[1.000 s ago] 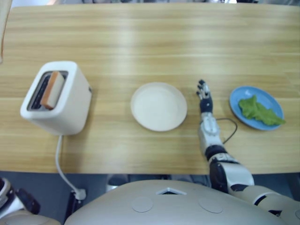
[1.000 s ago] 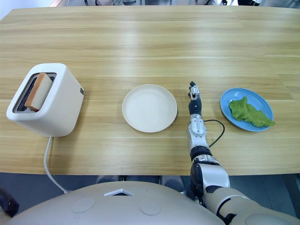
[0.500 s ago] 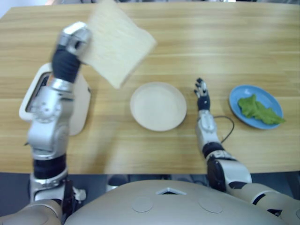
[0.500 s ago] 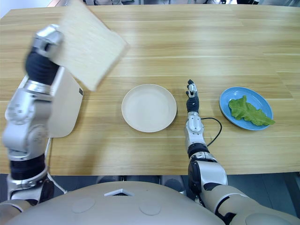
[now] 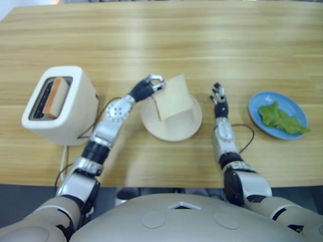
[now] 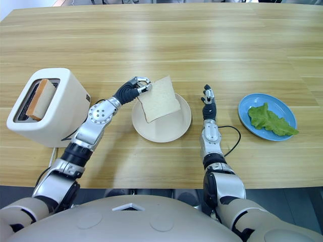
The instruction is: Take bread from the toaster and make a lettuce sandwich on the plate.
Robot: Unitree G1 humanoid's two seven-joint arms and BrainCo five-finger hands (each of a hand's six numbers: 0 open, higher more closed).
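my right hand (image 6: 207, 101) hovers above the table (image 6: 202, 40), fingers stretched out and holding nothing, between the cream plate (image 6: 166, 132) and the blue plate (image 6: 252, 100). lettuce (image 6: 270, 120) lies on the blue plate, toward the right edge. my left hand (image 6: 133, 89) hangs at the cream plate's left rim, fingertips pinched on a corner of a bread slice (image 6: 159, 99), which tilts over the plate's far half. the toaster (image 6: 60, 111) stands near the left edge with a second slice (image 6: 40, 98) upright in its slot.
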